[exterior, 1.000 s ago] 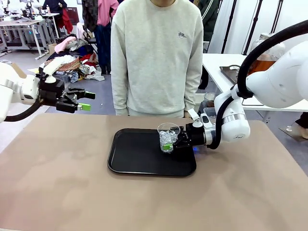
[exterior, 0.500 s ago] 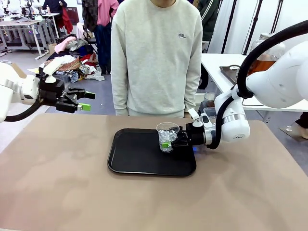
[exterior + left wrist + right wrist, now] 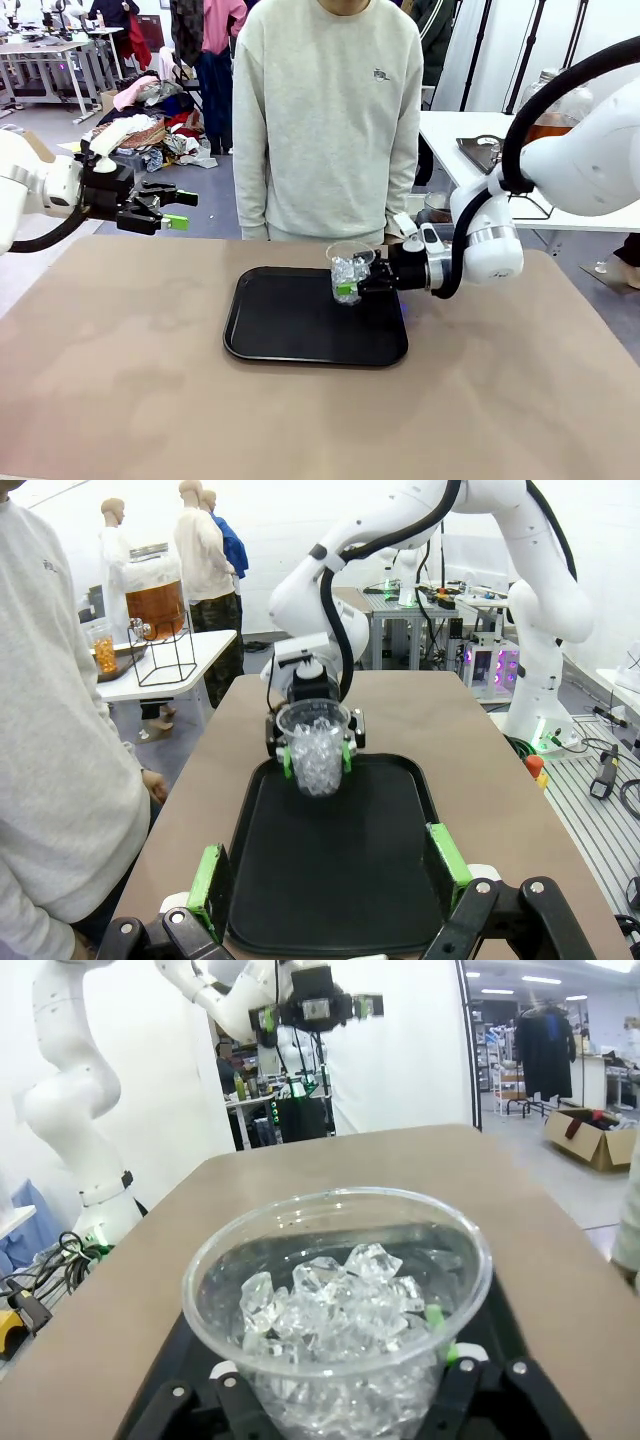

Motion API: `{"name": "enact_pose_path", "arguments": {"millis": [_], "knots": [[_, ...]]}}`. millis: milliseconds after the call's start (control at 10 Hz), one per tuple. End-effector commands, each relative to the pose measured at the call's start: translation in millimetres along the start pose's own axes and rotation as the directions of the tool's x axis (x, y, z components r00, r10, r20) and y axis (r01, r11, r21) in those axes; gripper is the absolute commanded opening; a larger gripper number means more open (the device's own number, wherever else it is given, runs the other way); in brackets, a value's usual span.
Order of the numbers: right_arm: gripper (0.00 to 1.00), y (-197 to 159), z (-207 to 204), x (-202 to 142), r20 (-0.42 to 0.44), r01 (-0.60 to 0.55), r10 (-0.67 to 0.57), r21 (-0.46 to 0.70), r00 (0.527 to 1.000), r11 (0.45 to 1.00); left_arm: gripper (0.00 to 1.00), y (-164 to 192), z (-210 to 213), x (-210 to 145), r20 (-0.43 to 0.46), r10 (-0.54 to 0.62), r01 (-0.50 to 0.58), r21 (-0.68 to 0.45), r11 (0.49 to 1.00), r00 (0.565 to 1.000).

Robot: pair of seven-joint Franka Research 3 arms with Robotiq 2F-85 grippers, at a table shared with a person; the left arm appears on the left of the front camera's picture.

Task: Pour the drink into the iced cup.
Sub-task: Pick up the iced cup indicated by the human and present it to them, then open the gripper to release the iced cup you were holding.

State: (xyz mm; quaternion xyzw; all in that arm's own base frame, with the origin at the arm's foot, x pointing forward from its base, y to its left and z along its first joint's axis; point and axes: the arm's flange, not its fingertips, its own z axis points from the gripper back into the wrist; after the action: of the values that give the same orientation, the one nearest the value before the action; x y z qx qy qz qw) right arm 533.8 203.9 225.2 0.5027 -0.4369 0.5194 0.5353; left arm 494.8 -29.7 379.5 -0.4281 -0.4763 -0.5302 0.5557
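Front view has the right claw (image 3: pixel 347 286) closed on the iced cup (image 3: pixel 348 268), a clear plastic cup heaped with ice cubes, over the far right part of a black tray (image 3: pixel 290 335) on the brown table (image 3: pixel 120 380). I cannot tell whether the cup's base touches the tray. A person (image 3: pixel 325 120) in a pale sweatshirt stands at the table's far edge, right behind the tray; the small dark emblem (image 3: pixel 378 73) on the chest is too small to read. The left claw (image 3: pixel 178 207) hangs off the table's far left corner, jaws wide and holding nothing, well apart from the cup. The drink (image 3: pixel 155 605), amber-brown, sits in a lidded glass jar (image 3: pixel 152 572) on a black wire stand (image 3: pixel 165 660) on a white side table (image 3: pixel 195 660), well apart from the cup, with a smaller cup (image 3: pixel 103 650) of amber contents beside it. In the front view the right arm (image 3: pixel 590 160) covers part of that jar
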Motion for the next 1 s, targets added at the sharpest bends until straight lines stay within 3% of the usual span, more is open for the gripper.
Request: {"name": "enact_pose_path", "arguments": {"millis": [0,400,900], "knots": [[0.74,5.5,5.4,44.5,0.005,0.011,-0.011,-0.026,1.000,1.000,1.00,-1.2,1.0,1.9,0.005,-0.003,0.003,-0.002,1.000,1.000],[0.74,-12.7,12.7,104.2,0.009,-0.012,0.012,-0.020,1.000,1.000,1.00,-1.2,1.0,1.9,0.005,-0.003,0.003,-0.002,1.000,1.000],[0.74,-17.2,14.8,121.1,0.011,-0.040,0.040,-0.032,0.999,0.999,1.00,-1.2,1.0,1.9,0.005,-0.003,0.003,-0.002,1.000,1.000]]}}
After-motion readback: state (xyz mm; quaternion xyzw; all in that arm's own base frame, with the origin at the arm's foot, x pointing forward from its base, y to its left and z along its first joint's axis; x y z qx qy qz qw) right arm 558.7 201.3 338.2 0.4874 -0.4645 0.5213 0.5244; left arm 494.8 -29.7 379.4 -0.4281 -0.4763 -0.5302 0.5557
